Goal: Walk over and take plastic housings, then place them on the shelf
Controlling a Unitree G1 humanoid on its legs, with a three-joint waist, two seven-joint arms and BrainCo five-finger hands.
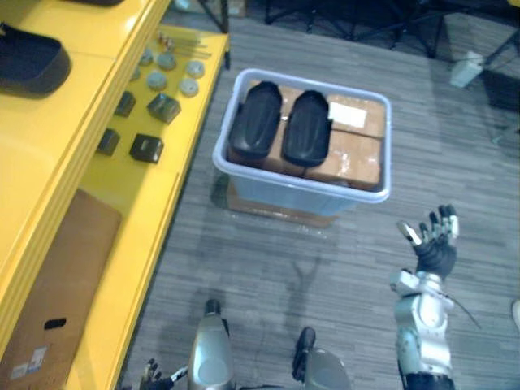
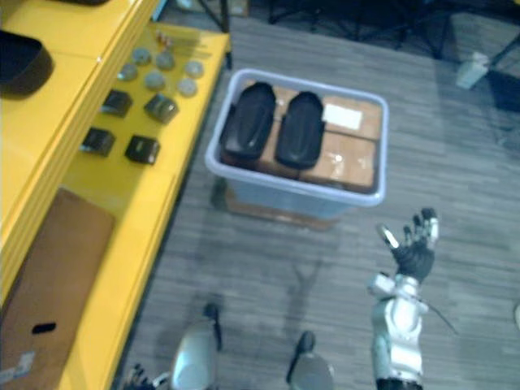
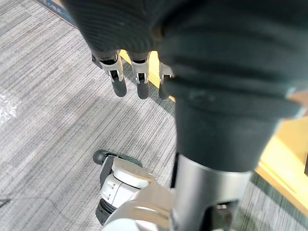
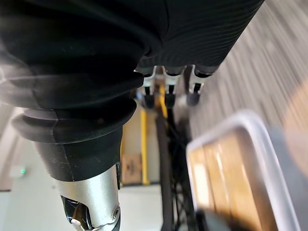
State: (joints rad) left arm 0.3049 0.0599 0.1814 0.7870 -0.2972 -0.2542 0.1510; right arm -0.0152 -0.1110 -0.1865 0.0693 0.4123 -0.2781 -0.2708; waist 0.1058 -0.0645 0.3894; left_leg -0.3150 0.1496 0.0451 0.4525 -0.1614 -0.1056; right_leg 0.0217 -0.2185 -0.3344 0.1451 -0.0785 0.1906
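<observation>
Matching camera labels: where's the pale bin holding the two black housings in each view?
Left eye view: bin upper centre, just right of the yellow shelf.
Right eye view: same spot, upper centre.
Left wrist view: looks at grey floor and the shelf's yellow edge.
Right wrist view: the bin's white rim beyond the right hand.
Shared landmark: the yellow shelf.

Two black housings [image 1: 254,119], one pale bin [image 1: 301,188], four small black boxes [image 1: 146,148], one brown cardboard sheet [image 1: 65,268]

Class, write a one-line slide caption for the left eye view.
Two black plastic housings lie on cardboard boxes in a pale bin beside the yellow shelf; right hand open.
</observation>
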